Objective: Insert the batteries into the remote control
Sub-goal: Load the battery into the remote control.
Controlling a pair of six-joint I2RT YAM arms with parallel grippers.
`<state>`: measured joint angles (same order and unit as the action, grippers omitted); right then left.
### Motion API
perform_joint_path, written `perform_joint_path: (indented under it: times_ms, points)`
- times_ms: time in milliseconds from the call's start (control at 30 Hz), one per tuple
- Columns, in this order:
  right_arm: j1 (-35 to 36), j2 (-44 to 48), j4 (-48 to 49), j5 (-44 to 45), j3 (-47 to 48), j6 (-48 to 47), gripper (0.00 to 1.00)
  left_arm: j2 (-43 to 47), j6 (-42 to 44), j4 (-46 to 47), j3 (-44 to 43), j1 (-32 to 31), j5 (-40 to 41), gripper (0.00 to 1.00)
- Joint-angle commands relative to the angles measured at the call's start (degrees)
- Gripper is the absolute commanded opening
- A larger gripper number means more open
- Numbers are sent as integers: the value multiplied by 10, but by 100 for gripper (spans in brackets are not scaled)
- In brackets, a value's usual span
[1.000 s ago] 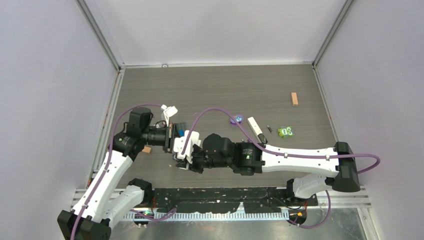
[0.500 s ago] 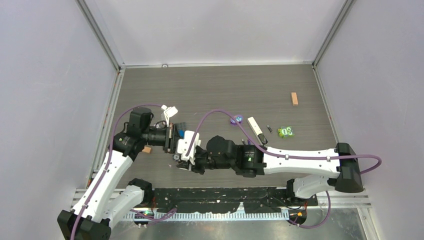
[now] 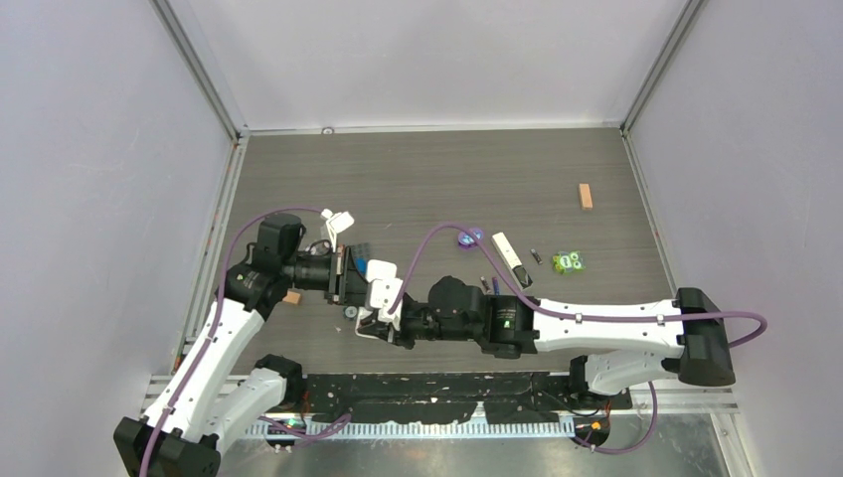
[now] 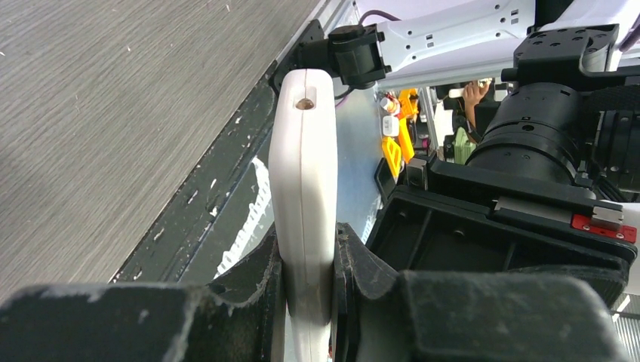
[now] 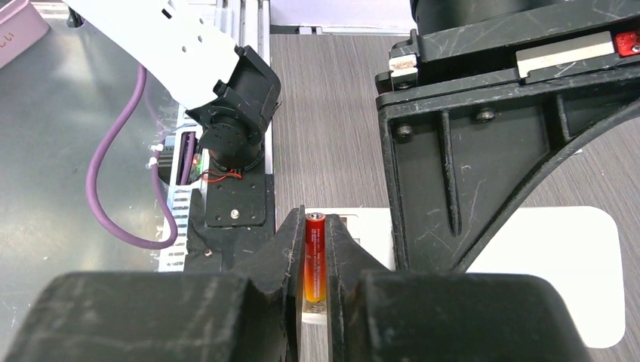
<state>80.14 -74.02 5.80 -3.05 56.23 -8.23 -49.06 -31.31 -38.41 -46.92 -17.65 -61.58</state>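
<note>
Right arm's elbow and shoulder have barely moved vs. a sec ago. We see the right gripper point(image 5: 315, 220) w/ fingers point(image 5: 281, 260) nearly closed, pinching a slim reddish-orange cylindrical battery point(image 5: 315, 260) at the edge of a wide white rounded plastic remote point(image 4: 303, 173). The left gripper point(image 4: 308, 256) has its fingers point(image 4: 253, 283) clamped tight on that remote, edge-on. The narrow white bar remote w/ black end point(image 3: 507, 255) lies on the grey woodgrain table point(image 3: 418, 179), well apart.
</note>
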Motion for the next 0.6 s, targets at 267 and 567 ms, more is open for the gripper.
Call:
perform_joint_path:
  times_ms: [267,567]
  points:
    - [2,8,13,15,-6,29,30,12,-23,31,-25,-1,-28,0]
    - [2,1,1,53,10,32,41,11,-22,31,-22,0,-21,0]
